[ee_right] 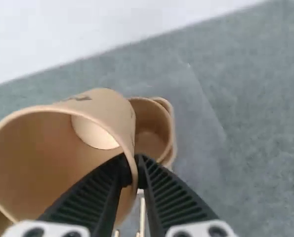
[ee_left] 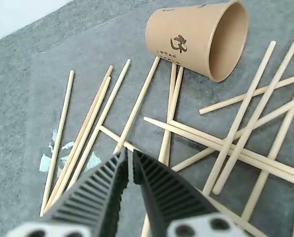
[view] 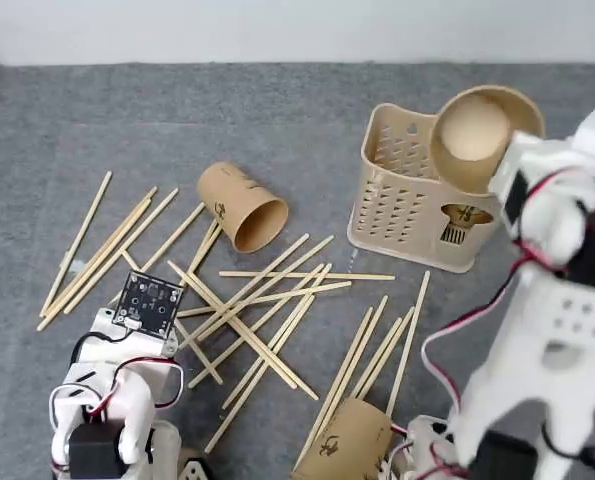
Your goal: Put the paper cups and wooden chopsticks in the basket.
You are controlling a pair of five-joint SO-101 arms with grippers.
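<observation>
My right gripper (ee_right: 132,165) is shut on the rim of a paper cup (ee_right: 43,158), with one finger inside the wall and one outside. That cup (view: 477,130) hangs tilted over the far right corner of the tan slotted basket (view: 397,215). Behind it is a second tan cup (ee_right: 154,128). Another paper cup (view: 242,207) lies on its side left of the basket, also seen as the cup (ee_left: 201,39). A third cup (view: 347,440) lies at the front edge. Several wooden chopsticks (view: 257,320) are scattered on the mat. My left gripper (ee_left: 129,158) is shut and empty, low above the chopsticks (ee_left: 166,123).
A grey mat (view: 177,110) covers the table, with a white wall behind. Small paper scraps (ee_left: 53,158) lie among the left chopsticks. The left arm (view: 142,300) sits at the front left. The right arm (view: 557,300) with its loose cables stands at the right.
</observation>
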